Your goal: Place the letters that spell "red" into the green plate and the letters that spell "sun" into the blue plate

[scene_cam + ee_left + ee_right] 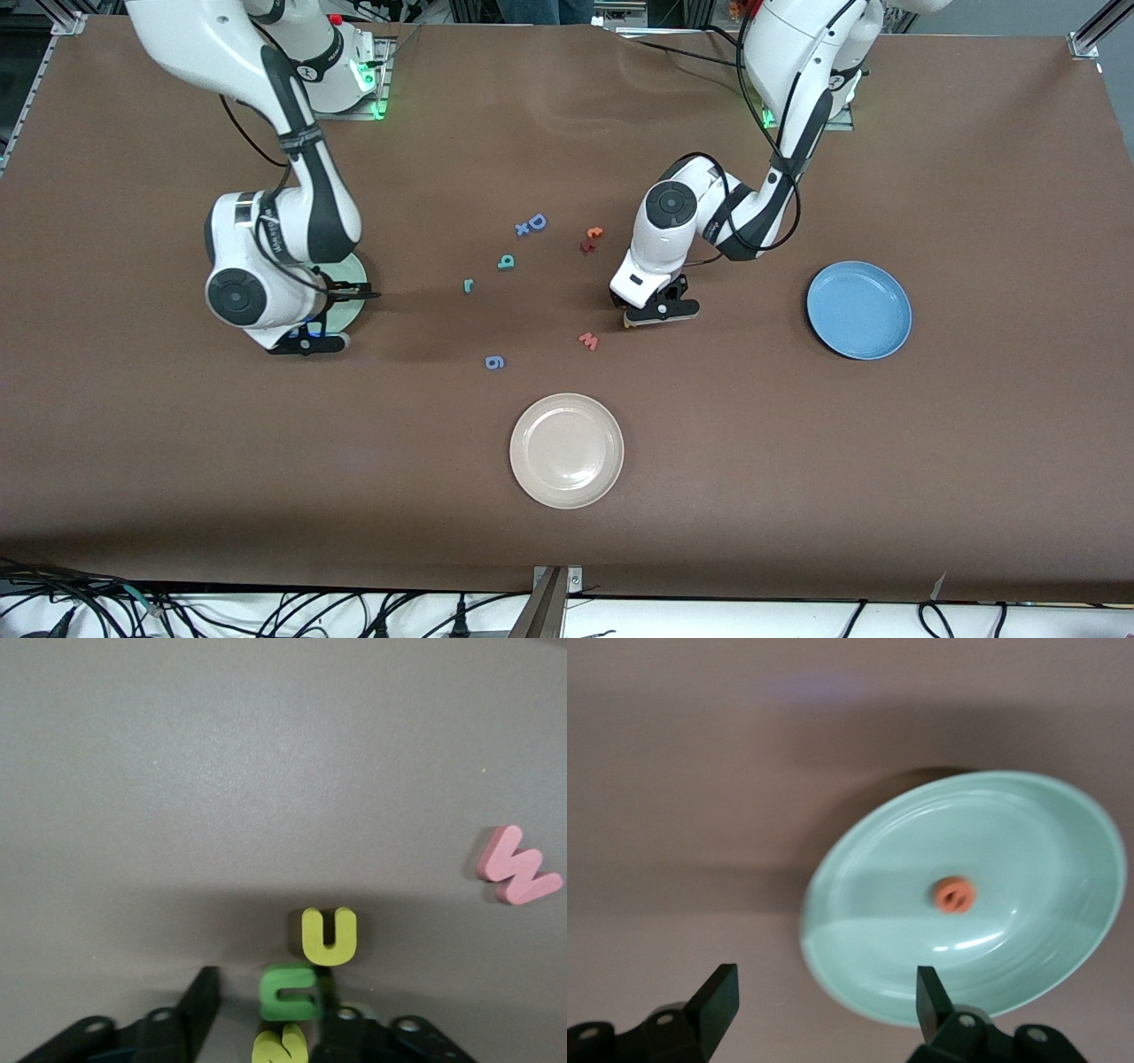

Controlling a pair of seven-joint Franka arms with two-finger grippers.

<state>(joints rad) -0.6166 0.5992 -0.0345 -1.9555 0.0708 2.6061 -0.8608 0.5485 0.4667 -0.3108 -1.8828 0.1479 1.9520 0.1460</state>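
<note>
Right gripper [819, 1001], jaws apart, hangs over green plate [859, 904] holding orange e [954, 895]; left gripper [266, 1014] straddles green n [288, 992], grip unclear

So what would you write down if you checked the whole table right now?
Surface: brown table, nothing spilled.
Job's things: orange e lies in the green plate. Teal r and teal d lie on the table. Yellow u, green n and yellow s lie together on the table. The blue plate holds no letters.
Clutter: cream plate, blue D, blue x, blue 9, pink w, two reddish pieces.
Grippers: left gripper low, fingers apart around n and s. Right gripper open above the green plate.
Cables: bundle along the camera edge.
Surroundings: someone's legs in blue jeans at the far table edge.
</note>
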